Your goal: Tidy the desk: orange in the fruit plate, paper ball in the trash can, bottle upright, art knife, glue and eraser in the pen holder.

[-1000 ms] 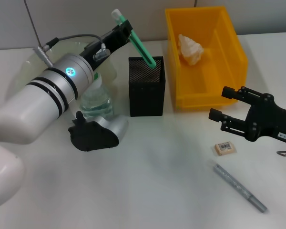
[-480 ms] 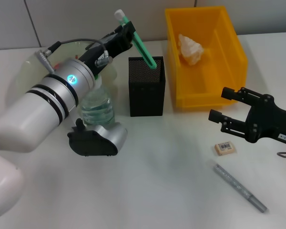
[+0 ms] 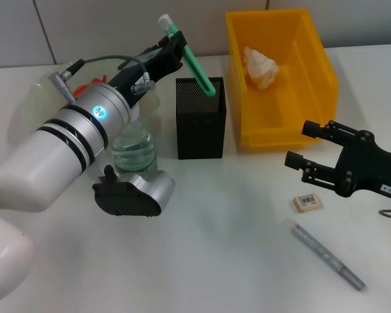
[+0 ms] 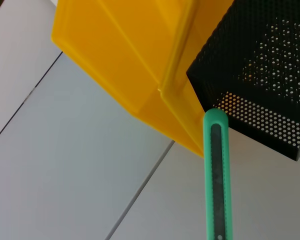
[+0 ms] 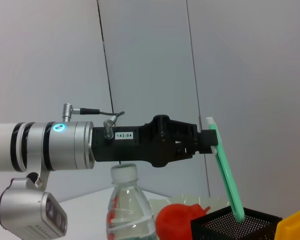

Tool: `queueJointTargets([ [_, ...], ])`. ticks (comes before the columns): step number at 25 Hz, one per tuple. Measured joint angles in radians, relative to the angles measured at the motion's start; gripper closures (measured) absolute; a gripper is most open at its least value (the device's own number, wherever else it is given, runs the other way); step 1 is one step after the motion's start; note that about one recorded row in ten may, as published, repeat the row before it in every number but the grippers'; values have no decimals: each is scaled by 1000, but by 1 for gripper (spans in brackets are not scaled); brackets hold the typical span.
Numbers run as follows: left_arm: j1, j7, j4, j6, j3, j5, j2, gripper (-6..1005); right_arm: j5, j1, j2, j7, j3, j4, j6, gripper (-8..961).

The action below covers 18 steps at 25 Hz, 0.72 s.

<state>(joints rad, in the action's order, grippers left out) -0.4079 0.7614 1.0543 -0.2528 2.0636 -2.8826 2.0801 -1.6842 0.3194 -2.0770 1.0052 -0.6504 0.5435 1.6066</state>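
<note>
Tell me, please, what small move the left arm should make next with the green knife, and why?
Probably release it: the left end effector holds the art knife by its top, tilted, its lower end just above the pen holder's opening.

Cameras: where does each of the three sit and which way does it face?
Head view: high, looking down at the desk; shows left gripper on the green art knife over the black mesh pen holder, and open right gripper.
Left wrist view: along the knife toward the holder and yellow plastic bin; no fingers visible.
Right wrist view: low, facing the left gripper.
Shared: knife and holder.
</note>
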Motion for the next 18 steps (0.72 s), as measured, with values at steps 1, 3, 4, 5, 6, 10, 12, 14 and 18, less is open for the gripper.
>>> queueJointTargets([
  [1,0,0,-2,-4,0,0,0,766,0,0,0,0,0,0,0,240],
  [3,1,0,-6,-11,1,0,0,766,0,-1,0,1,0,0,0,240],
  [4,1,0,-7,-12,1,0,0,766,0,-1,0,1,0,0,0,240],
  [5,1,0,-7,-13,1,0,0,766,0,-2,0,1,0,0,1,240],
  [6,1,0,-7,-14,1,1,0,765,0,-2,0,1,0,-1,1,240],
  [10,1,0,-9,-25,4,0,0,765,0,-4,-1,3,0,-1,2,240],
  [12,1,0,-11,-32,4,0,0,764,0,-6,-1,6,0,-1,2,240],
  [14,1,0,-12,-37,7,0,0,764,0,-9,-1,9,0,0,4,240],
  [18,1,1,-12,-39,10,0,0,763,0,-11,-2,10,1,3,10,241],
])
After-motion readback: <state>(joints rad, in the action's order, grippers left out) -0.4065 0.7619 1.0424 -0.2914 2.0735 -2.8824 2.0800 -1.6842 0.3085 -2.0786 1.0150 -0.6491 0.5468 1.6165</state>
